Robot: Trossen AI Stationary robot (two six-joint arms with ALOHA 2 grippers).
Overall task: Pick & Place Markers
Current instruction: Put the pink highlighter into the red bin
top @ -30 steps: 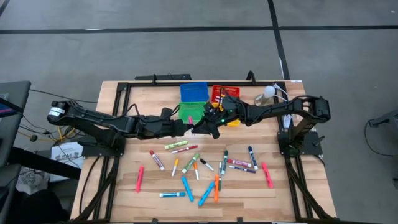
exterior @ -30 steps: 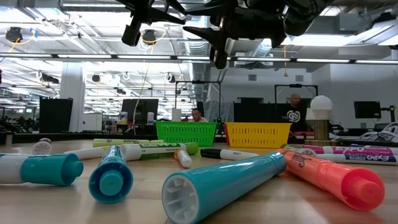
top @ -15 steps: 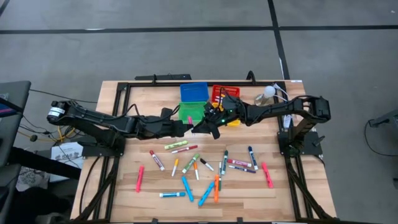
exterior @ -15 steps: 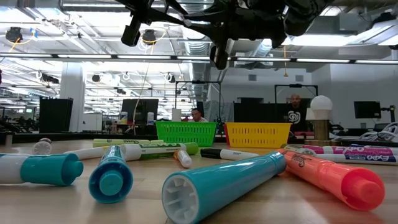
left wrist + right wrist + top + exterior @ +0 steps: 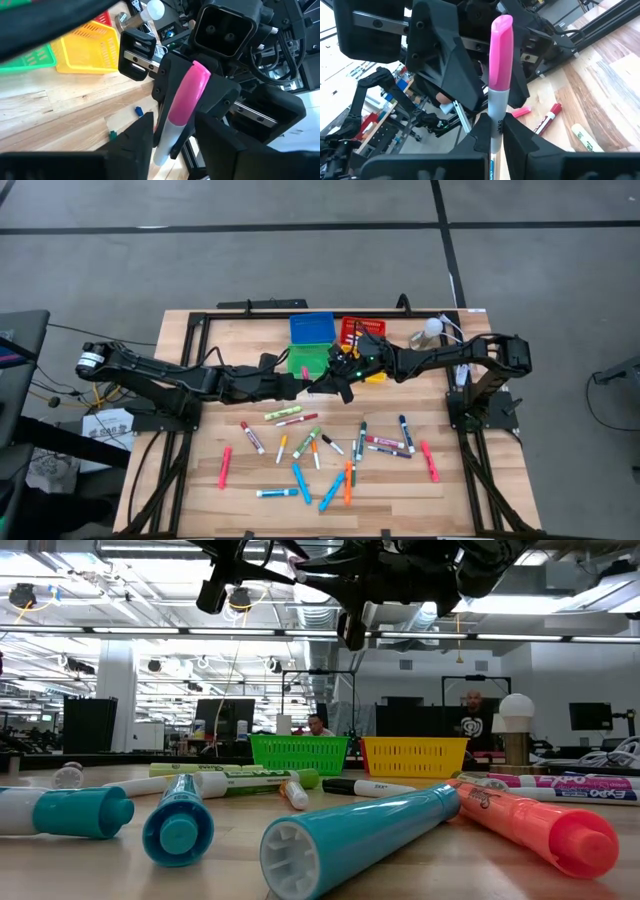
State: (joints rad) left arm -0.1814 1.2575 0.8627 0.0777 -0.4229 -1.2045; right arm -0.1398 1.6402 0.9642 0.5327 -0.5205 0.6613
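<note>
A pink-capped marker (image 5: 500,55) with a white body is held in the air above the table's middle, where my two arms meet. My right gripper (image 5: 497,137) is shut on it. My left gripper (image 5: 172,145) faces it from the table's left and is open, one finger on each side of the marker's white body (image 5: 167,132). In the high view the grippers meet at the left gripper (image 5: 303,377) and right gripper (image 5: 328,385), just in front of the bins. Many more markers (image 5: 320,450) lie flat and scattered on the near half of the wooden table. My right gripper pinches the marker's white body (image 5: 496,122) between its two fingers, a little below the pink cap. The cap end sticks out beyond the fingers, close in front of the left gripper. The marker is lifted clear of the table.
Small square bins stand at the far middle: blue (image 5: 311,327), red (image 5: 360,330), green (image 5: 303,358) and yellow (image 5: 376,376). A white lamp-like ball (image 5: 432,328) stands at the far right. Teal and salmon markers (image 5: 350,840) lie close to the low camera. People sit in the room behind.
Both arms have stayed in place over the table's middle. My right gripper has shut on the pink-capped marker, and after that my left gripper has opened and let go of it. The marker has stayed in the air where it was.
</note>
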